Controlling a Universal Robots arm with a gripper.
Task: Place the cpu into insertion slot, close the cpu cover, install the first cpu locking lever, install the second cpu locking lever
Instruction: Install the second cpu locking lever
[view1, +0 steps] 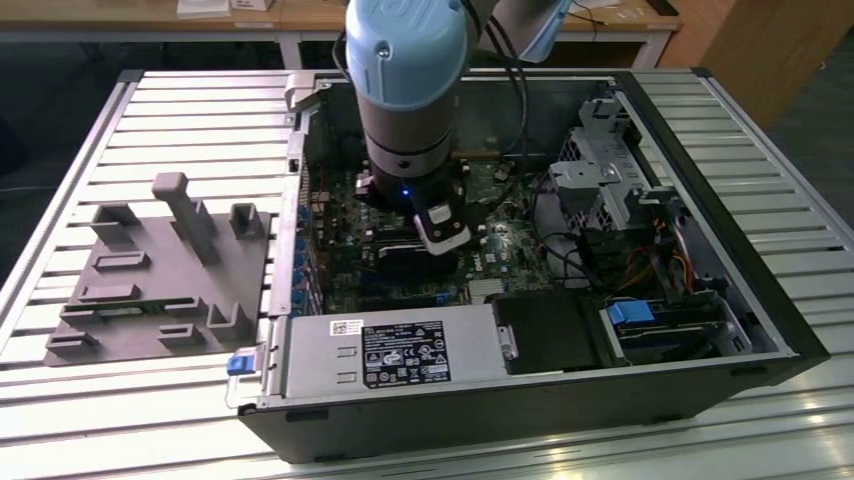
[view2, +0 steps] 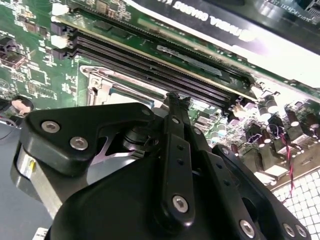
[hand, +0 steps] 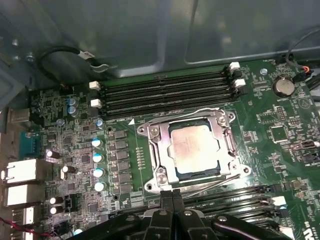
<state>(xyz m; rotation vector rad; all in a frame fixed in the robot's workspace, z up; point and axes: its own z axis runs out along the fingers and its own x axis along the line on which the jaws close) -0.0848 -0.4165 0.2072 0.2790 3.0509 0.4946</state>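
Gripper (hand: 172, 200) low over the green board (hand: 70, 150), its two fingers pressed together with no gap and nothing between them, as seen in the first wrist view. The fingertips stand just beside one edge of the slot (hand: 192, 150), at the edge next to one of the two banks of memory slots; the slot therefore lies straight ahead of the tips, toward the other bank. The cpu (hand: 192, 148) sits flat in the slot, silvery top up. The cover (hand: 160, 150) lies down around the chip, its window framing the metal top. Thin wire levers run along the sides of the slot; one (hand: 200, 186) passes just in front of the fingertips, its long axis crosswise to the fingers and parallel to the memory slots. Whether each lever is hooked cannot be told.

Counts: one cpu, one slot, one cover, eight memory slots, one arm (view1: 407, 90).
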